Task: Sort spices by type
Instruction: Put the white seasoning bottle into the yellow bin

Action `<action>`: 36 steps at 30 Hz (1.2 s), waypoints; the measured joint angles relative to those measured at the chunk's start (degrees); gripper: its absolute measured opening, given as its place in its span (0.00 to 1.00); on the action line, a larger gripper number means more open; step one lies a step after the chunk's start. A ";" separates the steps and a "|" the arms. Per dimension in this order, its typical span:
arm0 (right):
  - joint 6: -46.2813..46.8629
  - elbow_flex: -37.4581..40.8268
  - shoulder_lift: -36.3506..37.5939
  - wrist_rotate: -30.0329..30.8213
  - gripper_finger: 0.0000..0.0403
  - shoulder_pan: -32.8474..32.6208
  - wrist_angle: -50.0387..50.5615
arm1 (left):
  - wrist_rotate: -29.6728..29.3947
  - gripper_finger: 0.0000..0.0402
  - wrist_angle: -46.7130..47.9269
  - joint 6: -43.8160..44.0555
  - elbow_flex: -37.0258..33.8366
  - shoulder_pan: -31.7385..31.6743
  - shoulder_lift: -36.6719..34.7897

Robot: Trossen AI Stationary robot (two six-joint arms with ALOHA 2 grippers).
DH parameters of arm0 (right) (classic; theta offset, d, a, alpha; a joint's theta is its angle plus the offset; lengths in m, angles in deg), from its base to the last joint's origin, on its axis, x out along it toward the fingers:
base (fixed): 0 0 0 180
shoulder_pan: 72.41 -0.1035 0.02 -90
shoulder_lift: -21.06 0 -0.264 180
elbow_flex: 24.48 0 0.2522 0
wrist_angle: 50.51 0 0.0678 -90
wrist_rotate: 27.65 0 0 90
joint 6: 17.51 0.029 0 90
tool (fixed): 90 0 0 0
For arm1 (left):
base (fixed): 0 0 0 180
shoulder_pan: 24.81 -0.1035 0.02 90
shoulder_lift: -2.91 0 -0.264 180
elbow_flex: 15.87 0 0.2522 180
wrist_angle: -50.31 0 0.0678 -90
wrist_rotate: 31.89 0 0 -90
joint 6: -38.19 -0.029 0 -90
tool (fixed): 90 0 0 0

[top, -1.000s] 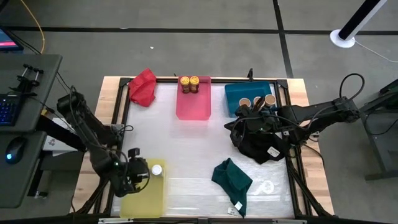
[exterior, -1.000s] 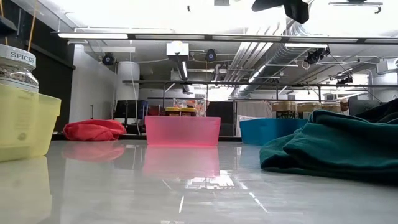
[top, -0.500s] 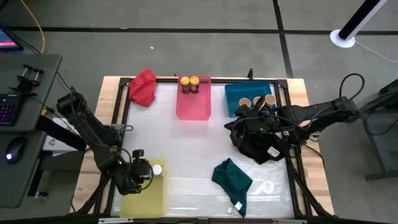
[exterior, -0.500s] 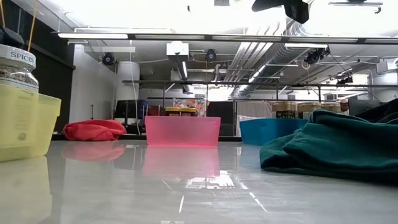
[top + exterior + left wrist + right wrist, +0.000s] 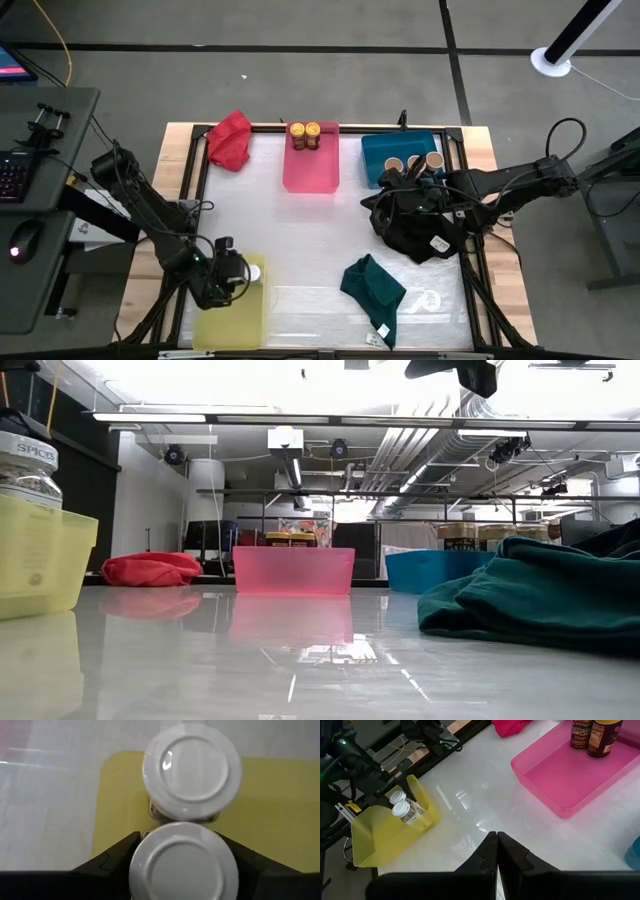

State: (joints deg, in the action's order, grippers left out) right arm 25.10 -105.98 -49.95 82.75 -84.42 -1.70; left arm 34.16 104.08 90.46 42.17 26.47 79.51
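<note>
My left gripper (image 5: 228, 275) is over the far end of the yellow tray (image 5: 232, 318) near the table's near-left corner, partly open over a white-lidded jar (image 5: 182, 867). A second white-lidded jar (image 5: 191, 770) stands in the tray right beside it, labelled SPICES in the low view (image 5: 28, 460). Two yellow-lidded jars (image 5: 305, 134) stand in the pink tray (image 5: 311, 170). Three tan-lidded jars (image 5: 414, 162) stand in the blue tray (image 5: 385, 150). My right gripper (image 5: 497, 842) is shut, raised above the black cloth (image 5: 420, 228) at the right. My left gripper is opening at the top of the white-lidded jar, not holding it; the two fingers (image 5: 112, 857) come from above and point down. The jar is upright in the yellow tray; its bottom is hidden by the lid.
A red cloth (image 5: 230, 140) lies at the far-left corner and a teal cloth (image 5: 374, 290) near the near edge. The black cloth sits under the right arm. White table surface (image 5: 290, 235) lies open between the trays.
My left gripper has shifted a little toward the table's right, closer to the white-lidded jar standing in the yellow tray. The right arm has kept still.
</note>
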 joint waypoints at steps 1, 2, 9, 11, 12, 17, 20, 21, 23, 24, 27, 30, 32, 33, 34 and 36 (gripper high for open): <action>0.00 0.00 0.00 0.00 0.00 0.00 0.00 | 0.02 0.54 -0.18 0.00 0.00 -0.04 0.00; 0.00 0.00 0.00 0.00 0.00 0.00 0.00 | 0.09 0.54 -0.51 0.00 0.00 -0.04 0.00; 0.00 0.00 0.00 -0.02 0.00 0.00 0.00 | 4.27 0.55 -1.01 0.00 0.00 -0.02 0.00; -0.02 0.00 0.00 -0.02 0.00 0.00 0.00 | 5.93 0.55 -0.99 -0.02 0.00 0.00 0.00; -0.04 0.00 0.00 -0.02 0.00 0.00 0.00 | 6.31 0.55 -0.99 -0.03 0.01 0.01 0.00; -0.09 0.00 0.00 -0.02 0.00 0.00 0.02 | 6.28 0.55 -0.99 -1.32 0.02 -0.01 0.00; -0.04 0.00 0.00 -0.02 0.00 0.00 0.02 | 5.55 0.55 -0.97 -1.46 0.02 0.01 0.00; -0.04 0.00 0.00 -0.02 0.00 0.00 0.05 | 4.99 0.55 -0.98 -1.59 0.02 0.01 0.00; -0.04 0.00 0.00 -0.02 0.00 0.00 0.05 | 3.27 0.55 -0.95 -2.44 0.02 0.01 0.00; -0.03 0.00 0.00 -0.02 0.00 0.00 0.05 | 2.40 0.55 -0.95 -3.16 0.02 -0.05 0.00; -0.02 0.00 0.00 -0.02 0.00 0.00 0.06 | 1.86 0.55 -0.95 -4.91 0.02 -0.82 0.00; -0.02 0.00 0.00 -0.04 0.00 0.00 0.06 | 1.86 0.55 -0.95 -6.75 0.02 -1.53 0.00; -0.02 0.00 0.00 -0.04 0.00 0.00 0.07 | 2.02 0.55 -0.95 -8.15 0.02 -1.93 0.00; -0.02 0.00 0.00 -0.04 0.00 0.00 0.07 | 2.30 0.55 -0.95 -8.94 0.04 -2.10 0.00; -0.02 0.00 0.00 -0.03 0.00 0.00 0.07 | 2.67 0.55 -0.93 -9.59 0.06 -2.20 0.00; -0.02 0.00 0.00 -0.04 0.00 0.00 0.07 | 3.34 0.55 -0.93 -10.65 0.07 -2.20 -0.01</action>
State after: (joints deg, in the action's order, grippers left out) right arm 25.08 -105.98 -49.95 82.71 -84.42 -1.63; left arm 37.50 103.16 79.82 42.23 24.27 79.50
